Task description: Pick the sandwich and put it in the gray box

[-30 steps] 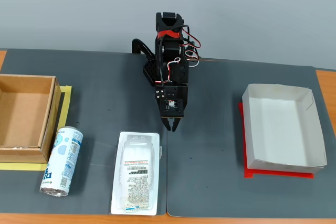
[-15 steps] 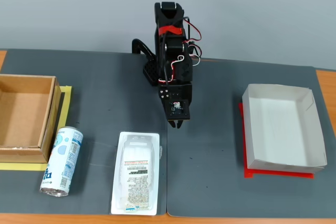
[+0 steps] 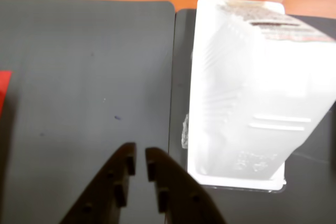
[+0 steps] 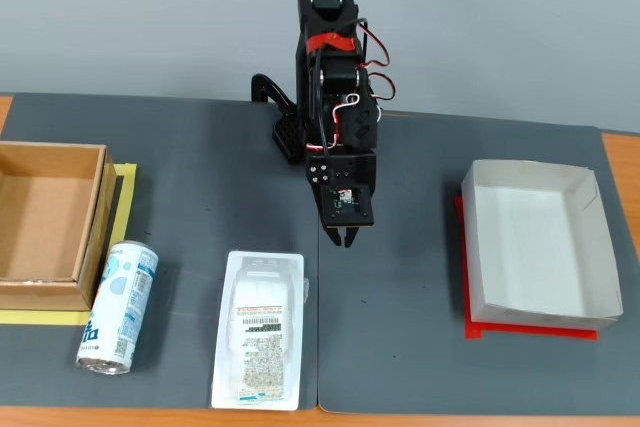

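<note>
On the dark-matted table (image 4: 420, 347) I've done nothing yet: my tool (image 4: 346, 240) hangs nearly closed and empty just past the sandwich (image 4: 259, 330), which lies untouched, well left of the gray box (image 4: 540, 247) in the fixed view.

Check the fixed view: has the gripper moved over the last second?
Yes. The gripper has shifted slightly right, toward the gray box, and now hangs just right of the mat seam. The sandwich has not moved.
</note>
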`<state>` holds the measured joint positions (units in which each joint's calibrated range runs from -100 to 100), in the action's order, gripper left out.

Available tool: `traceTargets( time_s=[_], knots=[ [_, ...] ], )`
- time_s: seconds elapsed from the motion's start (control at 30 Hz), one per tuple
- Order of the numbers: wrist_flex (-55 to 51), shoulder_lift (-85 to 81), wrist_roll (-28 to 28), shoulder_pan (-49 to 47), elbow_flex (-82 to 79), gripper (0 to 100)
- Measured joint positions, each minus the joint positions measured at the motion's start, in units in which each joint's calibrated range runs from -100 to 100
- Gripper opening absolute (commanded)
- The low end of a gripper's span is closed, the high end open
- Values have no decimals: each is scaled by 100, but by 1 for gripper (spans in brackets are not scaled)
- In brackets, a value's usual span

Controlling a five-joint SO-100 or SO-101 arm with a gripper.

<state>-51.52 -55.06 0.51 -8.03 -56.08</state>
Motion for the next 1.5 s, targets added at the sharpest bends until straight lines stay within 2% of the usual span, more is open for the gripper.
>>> traceTargets(
  time_s=[0.47, 0.93, 1.5],
  knots=[
    [-885, 1529, -239, 744, 2101, 2],
    [-885, 2243, -371, 1776, 2416, 2],
    [-885, 3526, -347, 1828, 3449, 3]
  ],
)
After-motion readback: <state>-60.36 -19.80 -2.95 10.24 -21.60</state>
